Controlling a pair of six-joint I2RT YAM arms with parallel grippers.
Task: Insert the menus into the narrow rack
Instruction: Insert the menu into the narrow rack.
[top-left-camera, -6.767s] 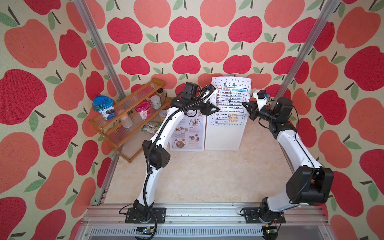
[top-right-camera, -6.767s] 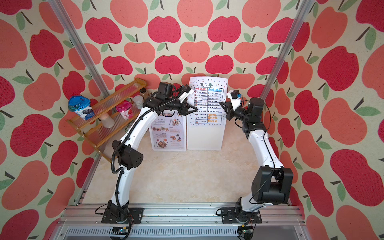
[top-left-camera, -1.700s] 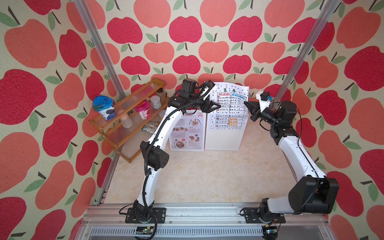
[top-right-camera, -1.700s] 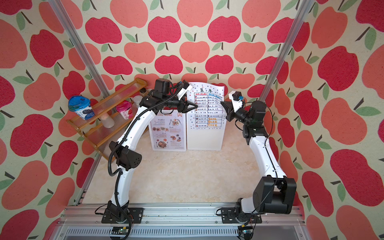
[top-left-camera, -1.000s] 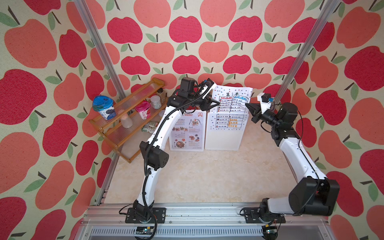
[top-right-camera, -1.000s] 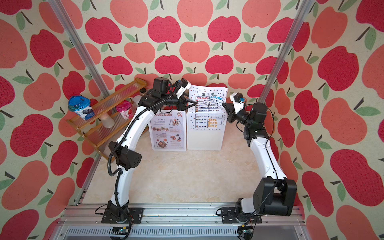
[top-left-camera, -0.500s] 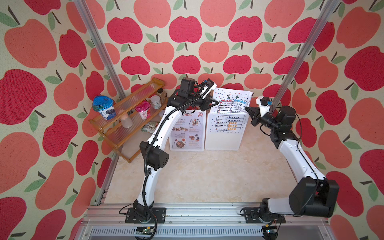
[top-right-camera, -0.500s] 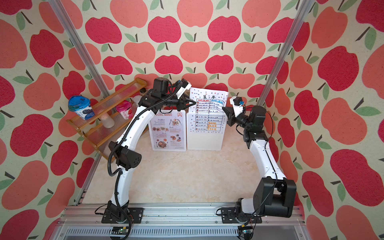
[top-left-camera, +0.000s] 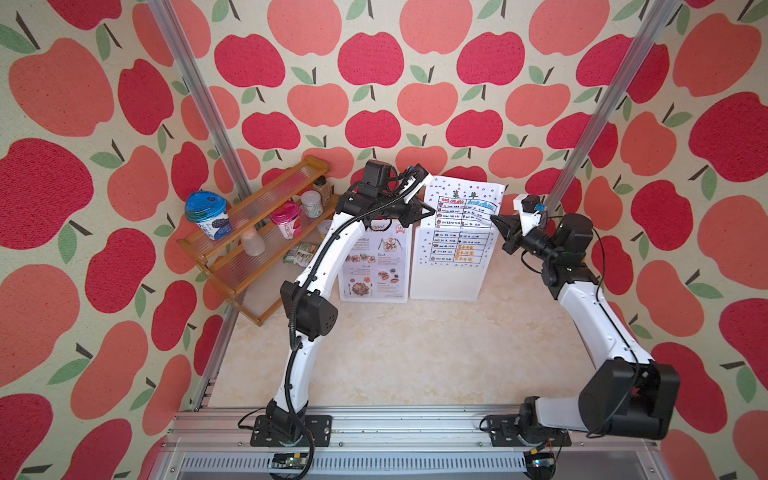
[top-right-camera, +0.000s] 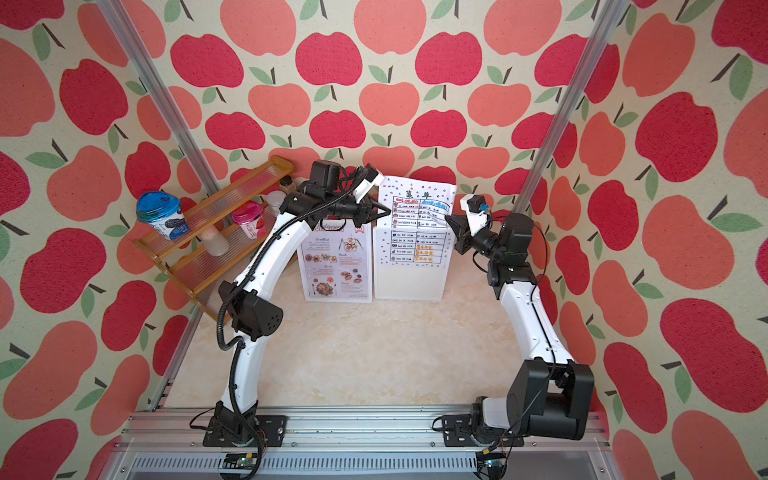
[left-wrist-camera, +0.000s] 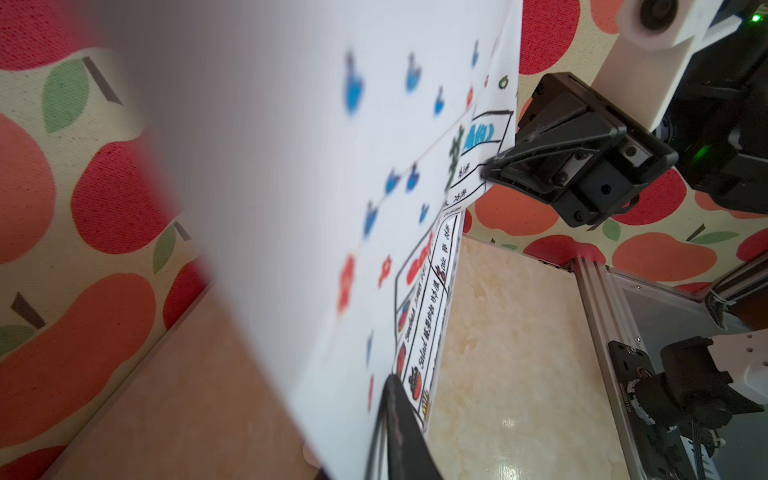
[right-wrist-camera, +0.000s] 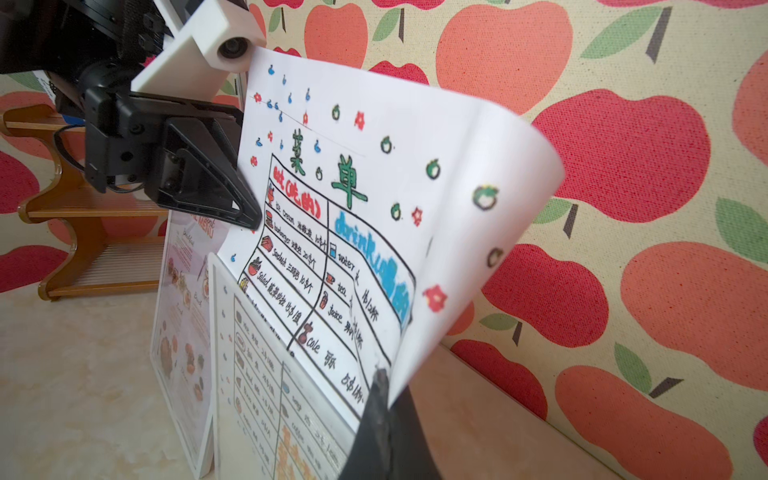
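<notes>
The table menu (top-left-camera: 465, 199) (top-right-camera: 415, 199) stands with its lower half inside the right clear narrow rack (top-left-camera: 446, 286) (top-right-camera: 409, 286); its upper half sticks out and curls. My left gripper (top-left-camera: 432, 211) (top-right-camera: 388, 212) (left-wrist-camera: 390, 380) is shut on the sheet's left edge. My right gripper (top-left-camera: 493, 218) (top-right-camera: 448, 219) (right-wrist-camera: 380, 374) is shut on its right edge. The photo menu (top-left-camera: 374, 266) (top-right-camera: 336, 270) (right-wrist-camera: 183, 291) sits fully in the left clear rack, partly hidden by my left arm.
A wooden tiered shelf (top-left-camera: 249, 249) at the back left holds a blue cup (top-left-camera: 206, 214), a pink cup (top-left-camera: 286, 220) and small jars. The apple-patterned back wall is directly behind both racks. Aluminium posts stand in the back corners.
My left gripper's jaws have closed onto the table menu's left edge. The sheet sits lower in the rack than several seconds ago. The right gripper has kept its hold and dropped slightly.
</notes>
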